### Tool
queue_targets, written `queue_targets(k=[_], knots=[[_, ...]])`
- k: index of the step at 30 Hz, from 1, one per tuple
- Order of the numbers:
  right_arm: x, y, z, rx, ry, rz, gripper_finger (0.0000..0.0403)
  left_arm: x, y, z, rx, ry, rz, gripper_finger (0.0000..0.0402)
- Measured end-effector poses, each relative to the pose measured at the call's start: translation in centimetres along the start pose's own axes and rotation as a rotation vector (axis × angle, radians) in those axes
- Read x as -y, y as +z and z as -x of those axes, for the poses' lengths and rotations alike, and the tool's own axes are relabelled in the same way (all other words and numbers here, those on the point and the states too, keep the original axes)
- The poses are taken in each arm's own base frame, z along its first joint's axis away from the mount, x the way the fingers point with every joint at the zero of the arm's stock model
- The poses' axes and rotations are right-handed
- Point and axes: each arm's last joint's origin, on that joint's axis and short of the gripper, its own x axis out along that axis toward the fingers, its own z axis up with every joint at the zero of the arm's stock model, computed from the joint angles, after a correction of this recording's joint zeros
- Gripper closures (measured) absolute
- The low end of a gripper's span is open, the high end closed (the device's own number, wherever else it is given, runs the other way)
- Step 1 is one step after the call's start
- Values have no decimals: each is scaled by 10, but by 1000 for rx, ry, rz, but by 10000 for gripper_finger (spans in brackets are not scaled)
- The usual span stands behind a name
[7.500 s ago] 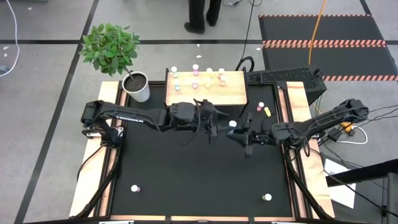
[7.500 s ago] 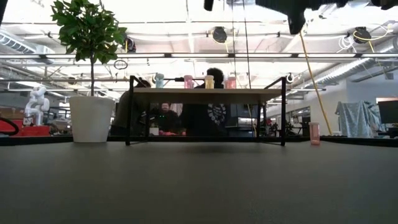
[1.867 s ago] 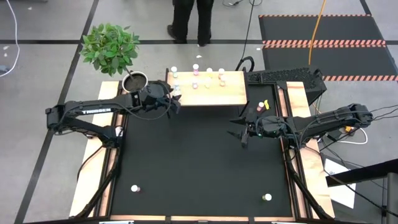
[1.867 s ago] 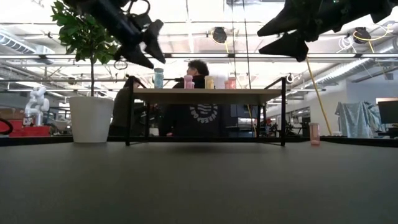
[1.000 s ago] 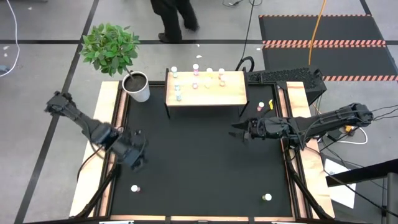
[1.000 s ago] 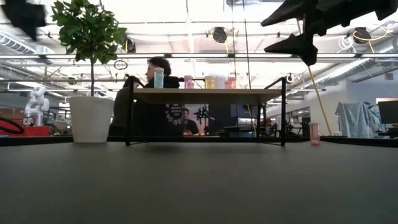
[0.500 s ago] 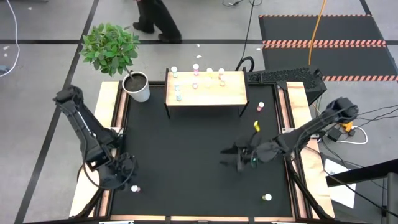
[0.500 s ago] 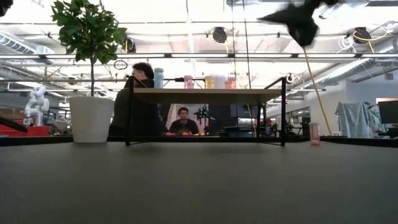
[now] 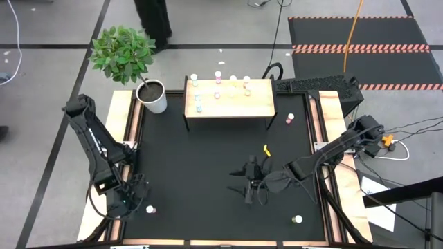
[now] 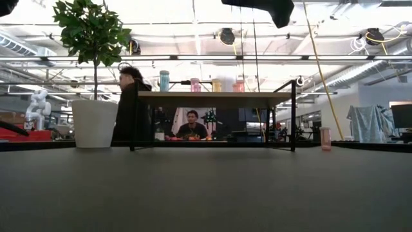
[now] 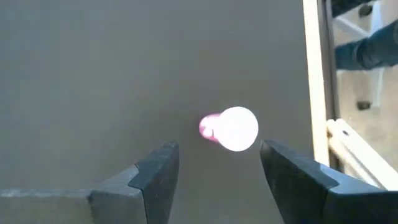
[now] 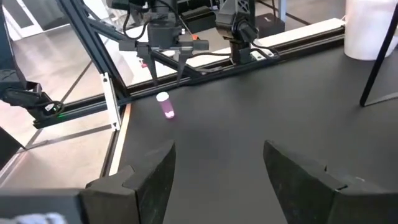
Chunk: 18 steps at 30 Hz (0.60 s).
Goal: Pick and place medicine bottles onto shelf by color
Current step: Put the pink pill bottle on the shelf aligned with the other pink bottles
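A pink medicine bottle [image 9: 149, 208] with a white cap stands on the black mat near the table's near-left corner. My left gripper [image 9: 138, 200] hangs just over it, pointing down and open. In its wrist view the bottle [image 11: 229, 129] shows just beyond the gap between the fingertips [image 11: 217, 168], untouched. My right gripper [image 9: 246, 184] is open above the mat's middle, holding nothing [image 12: 217, 162]. A yellow part of the right arm shows behind it. Several bottles [image 9: 217, 95] stand on the wooden shelf [image 9: 259, 105] at the far edge.
A pink bottle [image 9: 288, 119] stands right of the shelf, and a pale one [image 9: 297, 220] near the near-right corner. A white plant pot [image 9: 154, 98] sits left of the shelf. The right wrist view shows the left arm's gripper [image 12: 165, 56] above the pink bottle [image 12: 165, 104].
My left gripper has swung toward the near-left corner and come down over the pink bottle. My right gripper has travelled from the right side toward the mat's middle and nearer the near edge. The yellow part of the right arm has moved from beside the shelf's right end toward the middle.
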Motion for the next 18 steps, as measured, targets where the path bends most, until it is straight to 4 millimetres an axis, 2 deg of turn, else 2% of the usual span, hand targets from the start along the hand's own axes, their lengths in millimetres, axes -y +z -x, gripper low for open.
queue_targets(k=[5, 14, 18], knots=[[1, -1, 0, 3, -25, -2, 165, 0, -5, -11, -11, 8, -22, 171], [2, -4, 0, -23, -41, -32, 165, 11, -8, -31, -19, 4, -174, 126], [3, -3, 0, -23, -41, -36, 165, 12, -9, -40, -18, 42, -150, 132]])
